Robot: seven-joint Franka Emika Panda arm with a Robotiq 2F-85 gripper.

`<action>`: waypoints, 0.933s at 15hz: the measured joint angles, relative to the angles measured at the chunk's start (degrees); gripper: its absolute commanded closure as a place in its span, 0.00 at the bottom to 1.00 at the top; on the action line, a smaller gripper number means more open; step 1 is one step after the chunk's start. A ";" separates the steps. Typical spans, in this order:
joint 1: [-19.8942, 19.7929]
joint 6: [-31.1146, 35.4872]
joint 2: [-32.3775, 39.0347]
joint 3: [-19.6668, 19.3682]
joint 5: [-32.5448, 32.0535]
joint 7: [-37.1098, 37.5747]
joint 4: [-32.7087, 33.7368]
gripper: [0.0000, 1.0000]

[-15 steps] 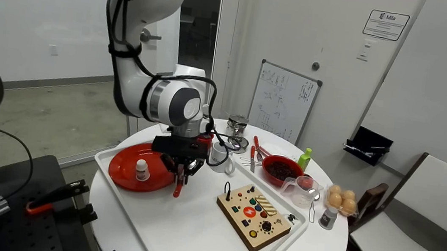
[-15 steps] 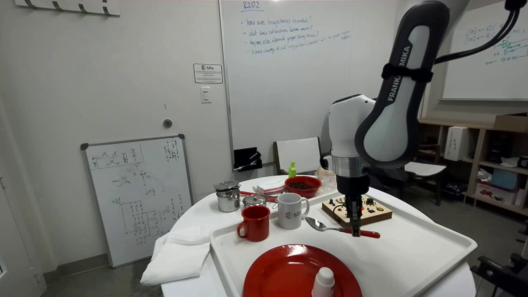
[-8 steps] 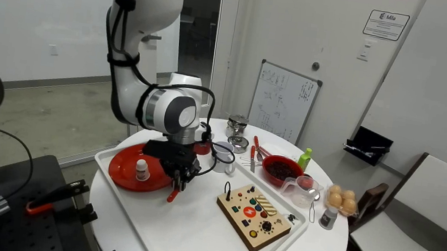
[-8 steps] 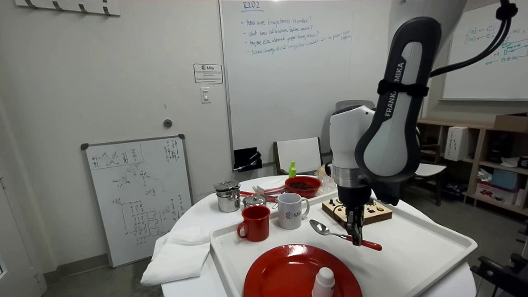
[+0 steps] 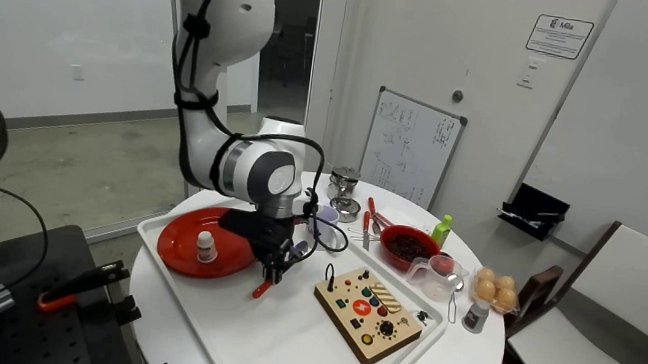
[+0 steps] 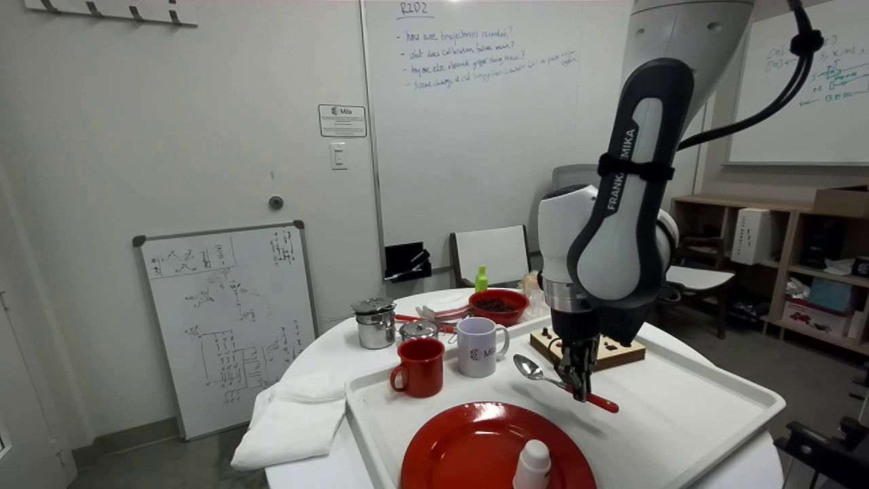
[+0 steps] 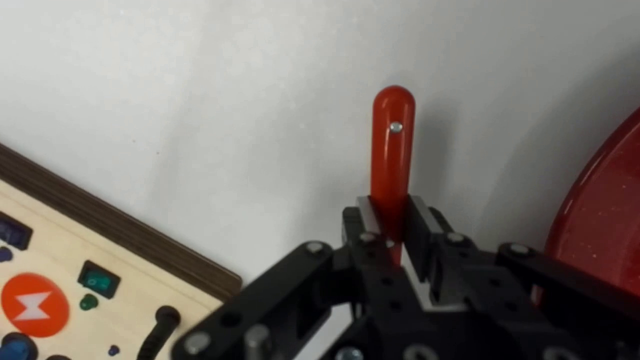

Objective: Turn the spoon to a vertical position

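The spoon has a slim red handle and a shiny metal bowl. My gripper (image 7: 390, 205) is shut on the red handle of the spoon (image 7: 393, 145), and the handle end sticks out past the fingertips. In an exterior view, the gripper (image 6: 581, 396) holds the spoon (image 6: 603, 403) aslant, bowl toward the white mug; a shadow apart from it suggests it is slightly above the tray. In an exterior view, the gripper (image 5: 272, 276) hides the middle of the spoon (image 5: 261, 289); the bowl shows behind it. The spoon lies roughly flat, not upright.
The white tray (image 5: 200, 331) has a raised rim. On it are a red plate (image 6: 468, 441) with a small white bottle (image 6: 533, 462), a wooden button box (image 5: 366, 317), a white mug (image 6: 477, 346) and a red mug (image 6: 419, 367). A red bowl (image 5: 409, 246) stands beyond the rim.
My gripper has come lower and turned, swinging the spoon with it. In an exterior view the handle end has moved nearer the camera, and the spoon slants more than before.
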 measured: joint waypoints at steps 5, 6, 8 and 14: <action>-2.15 0.00 3.90 1.34 2.98 -0.06 2.93 0.57; -2.70 0.00 4.67 1.76 3.45 -0.12 3.48 0.56; -3.64 -0.01 5.46 2.48 4.15 -0.20 4.27 0.43; -4.69 0.09 5.51 3.36 4.62 -0.21 4.87 0.01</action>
